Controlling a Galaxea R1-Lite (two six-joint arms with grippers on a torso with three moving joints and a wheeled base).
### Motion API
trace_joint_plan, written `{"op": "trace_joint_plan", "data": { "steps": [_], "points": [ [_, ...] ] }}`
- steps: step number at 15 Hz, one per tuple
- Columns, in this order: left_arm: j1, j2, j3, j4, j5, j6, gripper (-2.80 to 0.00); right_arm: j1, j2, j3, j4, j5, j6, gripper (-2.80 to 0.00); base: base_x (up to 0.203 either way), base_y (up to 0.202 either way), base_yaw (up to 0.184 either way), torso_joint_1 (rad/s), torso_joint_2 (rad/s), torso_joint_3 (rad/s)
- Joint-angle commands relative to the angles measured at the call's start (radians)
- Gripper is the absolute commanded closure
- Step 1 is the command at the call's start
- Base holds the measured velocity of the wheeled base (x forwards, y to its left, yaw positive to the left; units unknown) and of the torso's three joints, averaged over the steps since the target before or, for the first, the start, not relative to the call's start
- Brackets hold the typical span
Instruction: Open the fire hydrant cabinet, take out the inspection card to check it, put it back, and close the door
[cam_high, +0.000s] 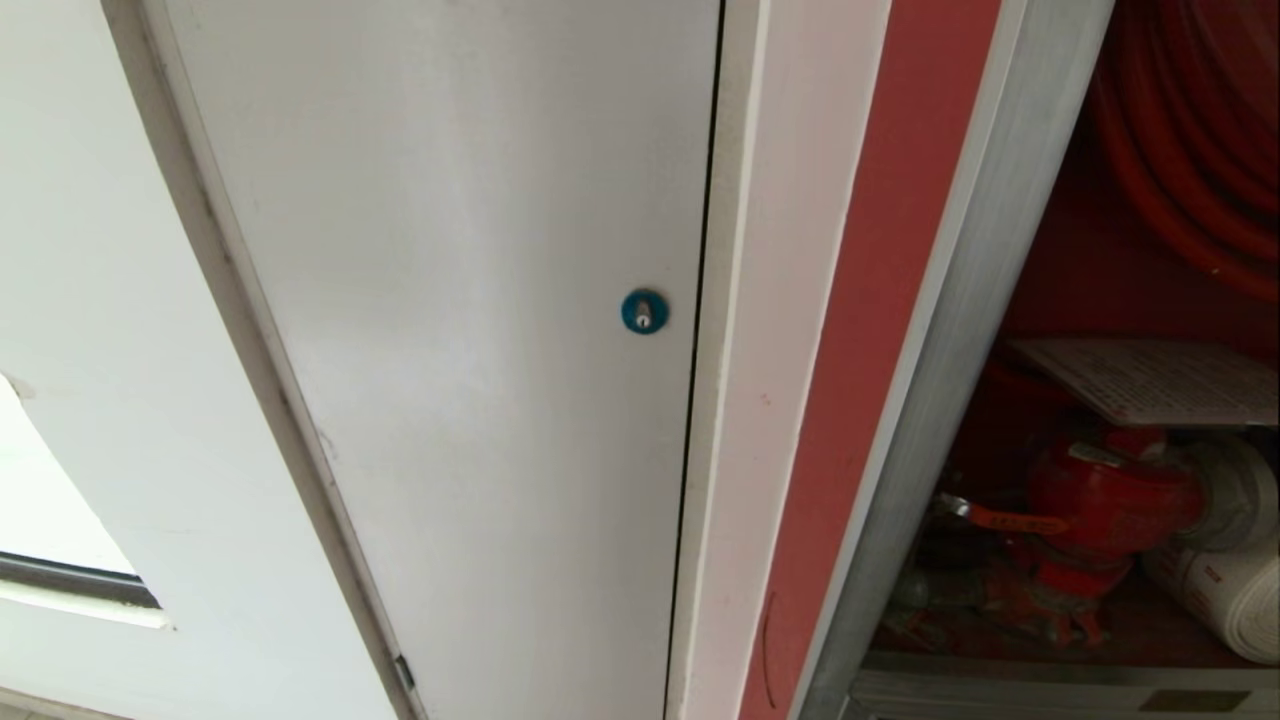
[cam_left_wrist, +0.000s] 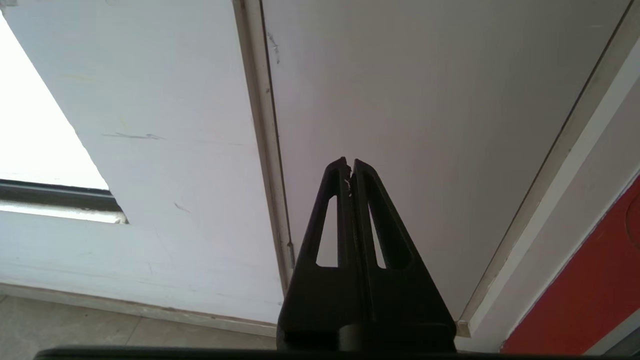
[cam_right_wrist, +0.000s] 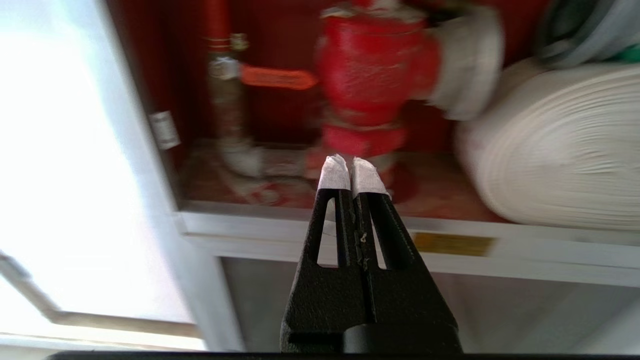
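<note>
The fire hydrant cabinet (cam_high: 960, 330) stands at the right of the head view with its red inside exposed. Its door is out of view. Inside it, a white printed sheet, the inspection card (cam_high: 1150, 380), lies flat above the red hydrant valve (cam_high: 1110, 500). A red hose coil (cam_high: 1190, 130) hangs above them. My right gripper (cam_right_wrist: 352, 162) is shut and holds nothing. Its white-taped tips point at the valve (cam_right_wrist: 370, 65) from outside the cabinet's lower frame (cam_right_wrist: 300, 225). My left gripper (cam_left_wrist: 349, 162) is shut and empty, facing the plain white panel (cam_left_wrist: 425, 100). Neither arm shows in the head view.
A plain white door (cam_high: 450, 300) with a round blue lock (cam_high: 644, 311) fills the middle of the head view. A red strip (cam_high: 880, 350) runs between it and the cabinet frame. A rolled white hose (cam_right_wrist: 560, 150) lies to the right of the valve.
</note>
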Motion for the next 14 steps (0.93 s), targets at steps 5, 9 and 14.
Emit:
{"op": "trace_joint_plan", "data": {
  "steps": [5,9,14],
  "points": [
    [0.001,0.0,0.006,0.0,0.001,0.0,0.0,0.0,0.267,-0.12,-0.005,-0.084,-0.077,0.0,0.0,0.0,0.0,0.0,0.0,0.0],
    [0.001,0.001,0.006,0.0,0.001,0.0,0.0,-0.002,0.415,-0.208,0.002,-0.169,-0.222,0.0,0.0,0.0,0.0,0.0,0.0,0.0],
    [0.001,0.0,0.006,0.001,0.001,0.0,0.0,-0.002,0.589,-0.392,0.079,-0.228,-0.375,0.0,0.0,0.0,0.0,0.0,0.0,0.0]
  ]
}}
